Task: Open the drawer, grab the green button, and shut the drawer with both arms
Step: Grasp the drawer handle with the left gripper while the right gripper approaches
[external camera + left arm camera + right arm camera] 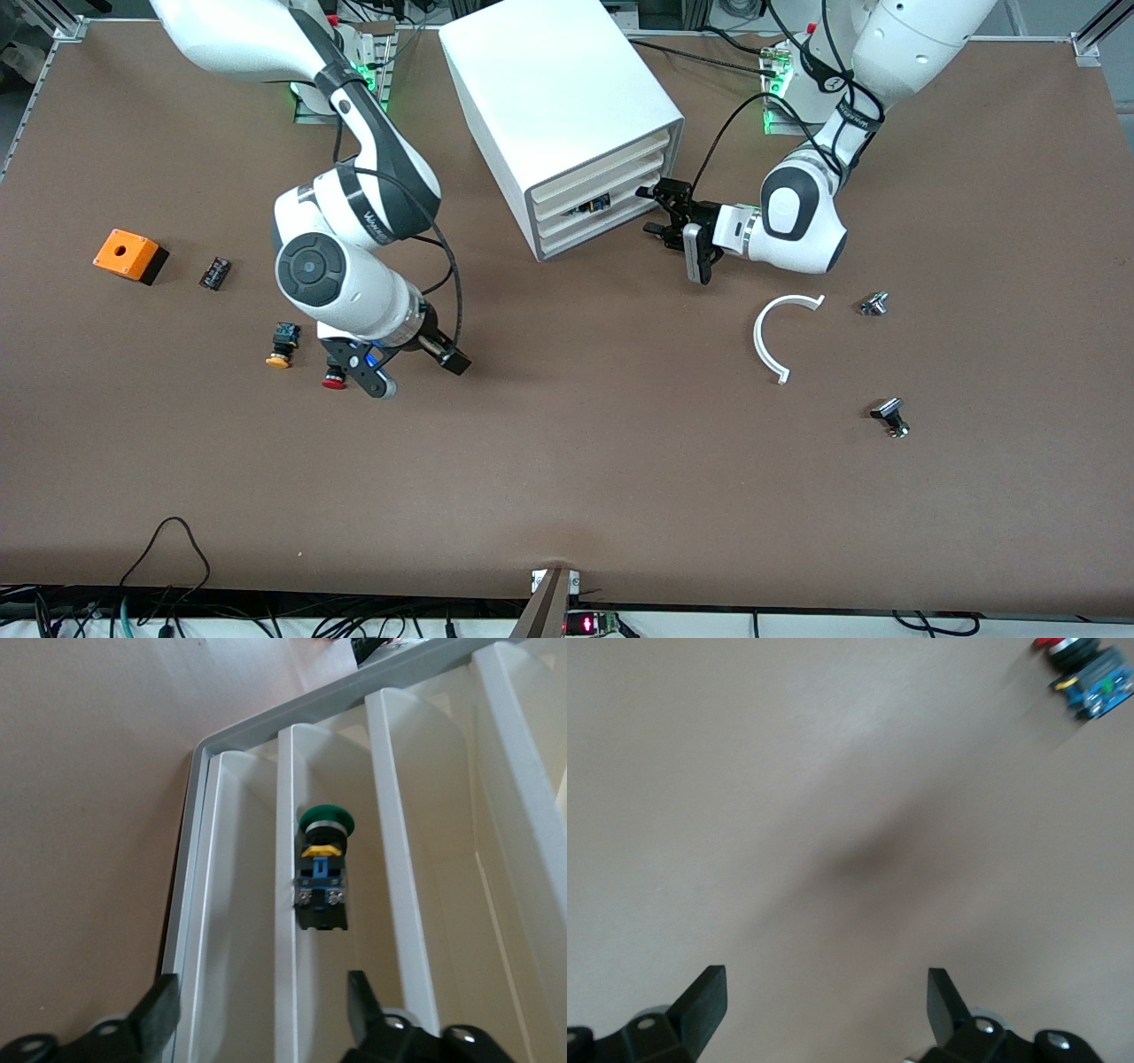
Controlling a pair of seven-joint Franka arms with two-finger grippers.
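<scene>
The white cabinet (567,106) stands at the back middle of the table, its four stacked drawers (602,199) facing the left arm's end. The green-capped button (324,868) lies inside one drawer (288,904); a bit of its blue body shows in the front view (592,206). My left gripper (654,211) is open right in front of the drawer fronts, its fingers (159,1010) spread and holding nothing; it also shows in the left wrist view (261,1010). My right gripper (416,372) is open and empty, high over bare table beside the red-capped button (334,381); it also shows in the right wrist view (826,992).
The red-capped button (1085,673) and a yellow-capped button (282,346) lie by the right gripper. An orange box (129,255) and a small black part (214,272) lie toward the right arm's end. A white curved piece (809,302) and two metal parts (874,304) (893,416) lie toward the left arm's end.
</scene>
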